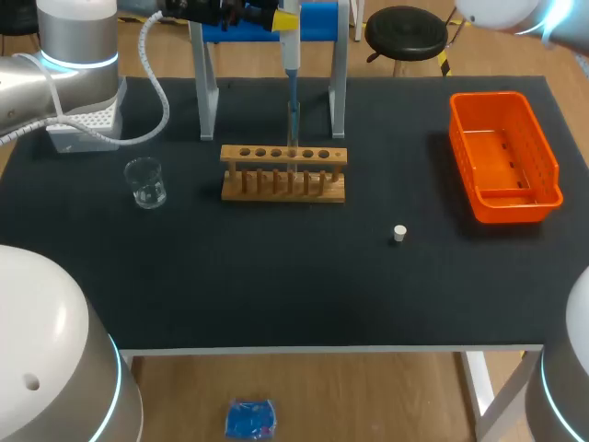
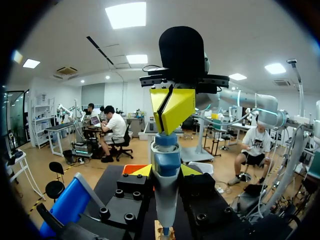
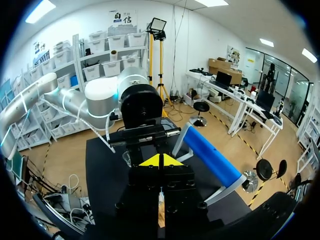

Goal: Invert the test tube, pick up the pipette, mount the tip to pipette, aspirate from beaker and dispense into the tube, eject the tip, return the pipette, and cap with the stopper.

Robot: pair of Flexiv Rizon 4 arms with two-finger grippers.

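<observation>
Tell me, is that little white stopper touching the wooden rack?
Apart. The head view shows the stopper lying alone on the black table, with a wide strip of bare table between it and the rack.

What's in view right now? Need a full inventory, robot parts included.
table: 1, black, under everything
test tube rack: 1, wooden, table middle
beaker: 1, clear glass, left of the rack
stopper: 1, white, on the table right of the rack and nearer the front edge
basket: 1, orange, table's right side
pipette stand: 1, grey legs with a blue bar, behind the rack
pipette: 1, white and blue, upright over the rack, tip down at a rack hole
left gripper: 1, yellow tips, shut on the pipette
right gripper: 1, yellow tips together, at the pipette's top end
</observation>
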